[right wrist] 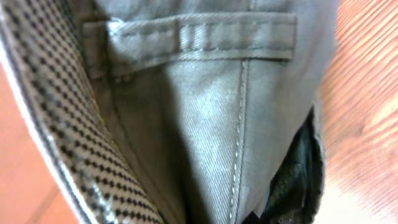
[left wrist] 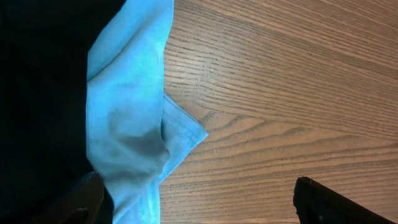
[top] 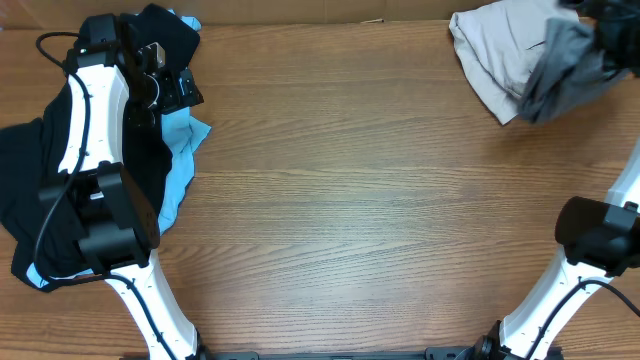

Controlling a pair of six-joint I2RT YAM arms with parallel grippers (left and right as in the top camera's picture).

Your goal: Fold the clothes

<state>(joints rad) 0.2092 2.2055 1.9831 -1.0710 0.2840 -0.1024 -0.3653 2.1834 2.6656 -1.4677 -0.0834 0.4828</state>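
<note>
A heap of black clothes (top: pixel 30 190) with a light blue garment (top: pixel 180 160) lies at the table's left side. My left gripper (top: pixel 168 88) hovers over the blue garment's edge. In the left wrist view its fingers (left wrist: pixel 199 208) are wide open, with the blue cloth (left wrist: pixel 130 118) by the left finger and nothing gripped. My right gripper (top: pixel 608 30) at the far right corner is shut on dark grey trousers (top: pixel 560 70), which hang lifted off the table. The right wrist view shows their waistband and belt loop (right wrist: pixel 199 37) close up, with the gripper (right wrist: pixel 273 205) mostly hidden by cloth.
A light grey garment (top: pixel 490 50) lies crumpled at the far right, partly under the lifted trousers. The wooden table (top: pixel 370 200) spans the middle. Both arm bases stand at the near edge.
</note>
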